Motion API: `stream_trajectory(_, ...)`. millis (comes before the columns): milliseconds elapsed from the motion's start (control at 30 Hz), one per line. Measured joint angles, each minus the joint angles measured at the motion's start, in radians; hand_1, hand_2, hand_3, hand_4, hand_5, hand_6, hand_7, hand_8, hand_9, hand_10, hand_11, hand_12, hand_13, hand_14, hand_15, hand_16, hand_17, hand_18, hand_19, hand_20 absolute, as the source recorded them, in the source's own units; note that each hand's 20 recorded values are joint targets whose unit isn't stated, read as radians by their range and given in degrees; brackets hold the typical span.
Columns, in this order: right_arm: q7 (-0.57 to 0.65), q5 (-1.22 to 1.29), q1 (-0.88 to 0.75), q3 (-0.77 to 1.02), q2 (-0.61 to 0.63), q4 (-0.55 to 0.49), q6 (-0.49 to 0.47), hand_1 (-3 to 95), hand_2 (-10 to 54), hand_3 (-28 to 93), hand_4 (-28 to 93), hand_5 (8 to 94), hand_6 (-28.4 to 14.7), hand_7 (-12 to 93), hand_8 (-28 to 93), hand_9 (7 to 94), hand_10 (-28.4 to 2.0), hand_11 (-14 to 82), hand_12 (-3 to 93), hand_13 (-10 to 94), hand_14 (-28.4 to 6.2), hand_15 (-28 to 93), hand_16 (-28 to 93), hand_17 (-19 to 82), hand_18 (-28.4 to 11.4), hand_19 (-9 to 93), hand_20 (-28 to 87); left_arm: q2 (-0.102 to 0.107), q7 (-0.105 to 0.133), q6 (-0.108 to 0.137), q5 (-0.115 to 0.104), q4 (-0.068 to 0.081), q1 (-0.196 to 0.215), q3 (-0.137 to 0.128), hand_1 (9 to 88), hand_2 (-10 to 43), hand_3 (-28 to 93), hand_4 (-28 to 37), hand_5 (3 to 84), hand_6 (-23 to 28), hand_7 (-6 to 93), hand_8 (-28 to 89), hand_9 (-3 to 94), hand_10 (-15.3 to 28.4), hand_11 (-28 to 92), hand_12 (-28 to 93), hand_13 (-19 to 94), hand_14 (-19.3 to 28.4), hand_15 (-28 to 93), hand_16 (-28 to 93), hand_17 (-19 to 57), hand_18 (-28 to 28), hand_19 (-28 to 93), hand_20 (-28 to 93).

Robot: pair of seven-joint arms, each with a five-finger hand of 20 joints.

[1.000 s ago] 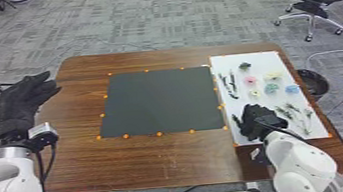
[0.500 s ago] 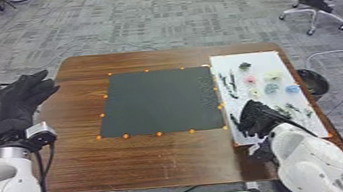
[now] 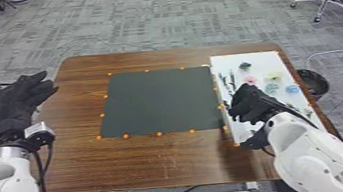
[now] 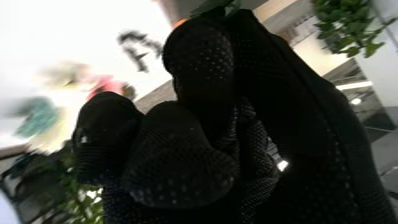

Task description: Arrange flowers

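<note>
In the head view my right hand (image 3: 256, 105) is above the left part of the white sheet (image 3: 259, 61), beside the flowers. Its fingers are curled in the right wrist view, where the hand (image 4: 191, 165) appears shut on a green sprig (image 4: 348, 25); the glove hides the grip. On the sheet lie a pink flower (image 3: 250, 80), a pale yellow one (image 3: 275, 75), a blue one (image 3: 292, 89), a blue-green one (image 3: 271, 87) and dark twigs (image 3: 231, 78). My left hand (image 3: 21, 104) stands open at the table's left edge.
A dark grey square mat (image 3: 160, 102) with orange markers round it lies on the brown table (image 3: 156, 160), left of the sheet. A black bin (image 3: 313, 82) stands beyond the right table edge. An office chair is at the back right.
My right hand has moved forward over the white sheet, away from the near edge, and its arm has followed. The left hand has stayed still.
</note>
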Motion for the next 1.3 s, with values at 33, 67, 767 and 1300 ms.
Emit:
stream_trajectory(33, 0.000, 0.000, 0.017, -0.024, -0.005, 0.006, 0.001, 60.0, -9.5, 50, 6, 76.2, -4.1, 26, 36, 92.9, -11.0, 37.4, 30.3, 94, 3.2, 66, 22, 70, -11.5, 82, 42, 0.005, 0.002, 0.000, 0.003, 0.009, -0.002, 0.000, 27.9, 3.6, 63, -17.6, 50.6, 6.6, 17.3, -6, 51.0, 16.2, 25, 12, 44, 21.1, 26, 0, 9.4, 16.7, 26, 19)
stream_trajectory(67, 0.000, 0.000, 0.038, -0.051, -0.011, 0.014, 0.003, 60.1, -9.5, 50, 6, 76.3, -4.1, 26, 35, 92.9, -11.1, 37.5, 30.3, 94, 3.3, 66, 22, 70, -11.5, 82, 42, 0.012, 0.005, 0.001, 0.007, 0.023, -0.005, 0.002, 28.0, 3.6, 63, -17.7, 50.6, 6.6, 17.3, -6, 51.0, 16.1, 25, 12, 43, 20.8, 25, 0, 9.4, 16.5, 25, 19)
stream_trajectory(767, -0.074, -0.014, 0.451, -0.434, -0.247, 0.291, 0.015, 59.1, -9.5, 51, 8, 76.7, -3.9, 28, 34, 93.7, -11.0, 38.5, 29.8, 94, 3.4, 68, 21, 71, -11.5, 83, 41, 0.152, 0.005, 0.051, 0.069, 0.291, -0.180, 0.099, 28.1, 5.7, 64, -20.5, 50.9, 5.9, 18.8, -7, 51.1, 15.6, 25, 12, 43, 20.3, 23, 1, 9.3, 15.8, 21, 19)
stream_trajectory(1300, -0.091, -0.106, 0.496, -0.527, -0.374, 0.468, 0.067, 58.8, -9.5, 51, 7, 77.2, -3.7, 29, 32, 93.7, -11.1, 39.3, 29.2, 94, 3.3, 68, 21, 71, -11.7, 84, 41, 0.152, 0.026, 0.003, 0.067, 0.371, -0.354, 0.250, 27.9, 5.6, 64, -20.4, 50.7, 6.0, 18.7, -7, 50.7, 15.5, 25, 12, 42, 20.1, 23, 1, 9.0, 15.7, 21, 19)
